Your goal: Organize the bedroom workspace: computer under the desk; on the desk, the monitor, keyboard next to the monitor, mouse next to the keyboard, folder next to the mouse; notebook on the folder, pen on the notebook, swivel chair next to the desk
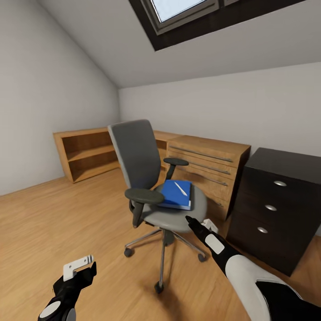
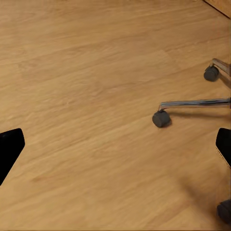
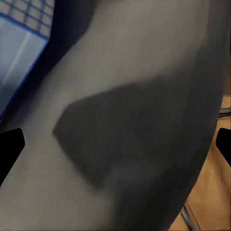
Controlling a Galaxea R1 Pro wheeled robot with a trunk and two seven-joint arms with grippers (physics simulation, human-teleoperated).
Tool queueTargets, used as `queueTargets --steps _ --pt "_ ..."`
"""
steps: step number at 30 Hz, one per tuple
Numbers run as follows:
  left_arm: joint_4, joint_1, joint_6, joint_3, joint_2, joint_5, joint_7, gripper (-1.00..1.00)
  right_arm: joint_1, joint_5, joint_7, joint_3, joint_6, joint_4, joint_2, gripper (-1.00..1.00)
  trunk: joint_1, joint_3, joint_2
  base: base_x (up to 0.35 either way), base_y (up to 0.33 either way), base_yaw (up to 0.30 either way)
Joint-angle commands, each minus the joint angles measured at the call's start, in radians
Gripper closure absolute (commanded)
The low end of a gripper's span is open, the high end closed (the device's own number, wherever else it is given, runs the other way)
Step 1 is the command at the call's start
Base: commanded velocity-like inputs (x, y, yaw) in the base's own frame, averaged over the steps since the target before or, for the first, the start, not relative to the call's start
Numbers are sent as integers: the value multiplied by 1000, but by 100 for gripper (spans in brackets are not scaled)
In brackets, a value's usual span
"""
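Note:
The swivel chair (image 1: 147,178) stands mid-room on the wood floor, its grey seat (image 3: 125,120) facing me. The blue folder (image 1: 177,194) lies flat on that seat, and its corner (image 3: 21,45) is close in the right wrist view. A thin white pen (image 1: 180,188) rests on top of it. I cannot tell a notebook apart from the blue stack. My right gripper (image 1: 197,223) hovers open just above the seat's front right rim, a little short of the folder. Low at the left, my left gripper (image 1: 84,266) hangs open over bare floor, empty.
A black three-drawer unit (image 1: 274,207) stands right of the chair. Behind the chair sit a light wood drawer cabinet (image 1: 209,167) and an open shelf (image 1: 89,151) along the wall. Chrome chair legs with castors (image 2: 161,118) spread on the floor near my left gripper (image 2: 115,147). The ceiling slopes, with a skylight (image 1: 187,11).

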Motion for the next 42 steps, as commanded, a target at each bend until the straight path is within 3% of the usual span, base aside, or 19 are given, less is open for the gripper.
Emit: queueTargets --steps 1,10,28,42 --pt "-2 0 4 0 0 5 4 -100 -1 -5 5 -7 5 -1 0 -100 0 -1 0 322 0 0" --pt "-2 0 5 0 0 5 4 -100 -1 -3 -1 -4 8 -3 1 -100 0 -1 0 308 0 0" --pt "0 0 10 -1 0 4 5 -100 -1 -6 3 -8 5 -2 2 -100 0 -1 0 70 0 5" --pt "0 0 7 -1 0 4 5 -100 -1 -6 2 -7 5 -2 3 -100 0 -1 0 -2 0 273"
